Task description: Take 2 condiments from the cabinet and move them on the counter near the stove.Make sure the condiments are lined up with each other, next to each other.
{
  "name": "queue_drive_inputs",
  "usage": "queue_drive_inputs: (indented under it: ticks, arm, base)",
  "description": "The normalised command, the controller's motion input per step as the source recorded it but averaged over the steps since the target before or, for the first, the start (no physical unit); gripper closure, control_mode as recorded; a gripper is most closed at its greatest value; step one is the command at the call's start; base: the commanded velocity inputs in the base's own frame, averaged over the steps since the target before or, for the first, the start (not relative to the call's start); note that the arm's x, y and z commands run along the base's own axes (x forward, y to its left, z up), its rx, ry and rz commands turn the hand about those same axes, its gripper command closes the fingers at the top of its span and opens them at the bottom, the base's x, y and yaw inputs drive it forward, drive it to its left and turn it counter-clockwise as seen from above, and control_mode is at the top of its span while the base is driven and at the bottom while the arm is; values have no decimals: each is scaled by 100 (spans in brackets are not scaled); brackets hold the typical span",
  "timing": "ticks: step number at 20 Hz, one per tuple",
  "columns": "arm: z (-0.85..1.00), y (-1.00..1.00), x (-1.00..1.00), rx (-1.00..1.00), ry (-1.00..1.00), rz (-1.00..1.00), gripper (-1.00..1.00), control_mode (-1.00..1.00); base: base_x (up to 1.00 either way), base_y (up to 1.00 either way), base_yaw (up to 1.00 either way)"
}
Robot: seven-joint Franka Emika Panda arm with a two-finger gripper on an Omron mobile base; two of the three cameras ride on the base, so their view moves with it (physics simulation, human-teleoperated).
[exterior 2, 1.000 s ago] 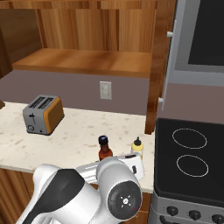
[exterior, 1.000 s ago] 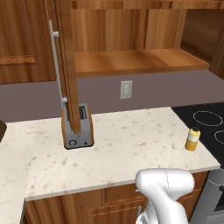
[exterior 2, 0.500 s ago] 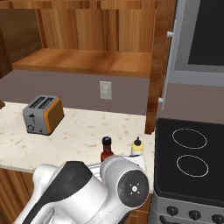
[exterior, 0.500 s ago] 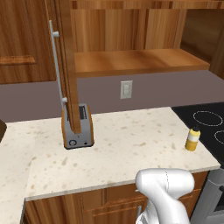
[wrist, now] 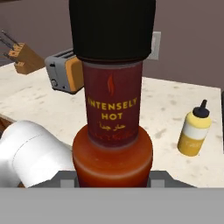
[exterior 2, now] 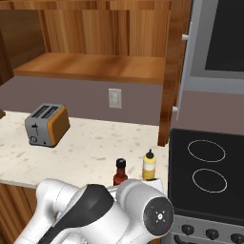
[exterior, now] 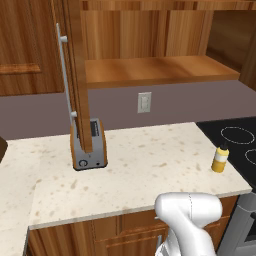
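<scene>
Open beige counter (exterior: 150, 165) stretches between the toaster (exterior: 89, 145) at the left and the yellow squeeze bottle (exterior 2: 149, 165) near the stove (exterior 2: 209, 176). The red sauce bottle (exterior 2: 120, 172) is held in the gripper, away from the yellow one. Overhead, the cabinet door (exterior: 75, 70) hangs open by the stove, narrowing passage there.

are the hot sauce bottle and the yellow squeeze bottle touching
Apart. The hand view shows bare counter between the hot sauce bottle and the yellow squeeze bottle.
</scene>
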Motion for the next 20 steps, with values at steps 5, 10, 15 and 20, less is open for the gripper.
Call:
queue_drive_inputs:
  ticks: [5, 10, 15, 20]
  arm:
    - [-12, -2, 3, 9, -1, 4, 100, -100]
    - [-2, -9, 20, 7, 0, 13, 100, -100]
    - [-16, -12, 14, 1, 0, 9, 100, -100]
    - [-30, -15, 16, 0, -6, 4, 100, -100]
  base:
    - [0, 0, 0]
    - [0, 0, 0]
    - [0, 0, 0]
    - [0, 0, 0]
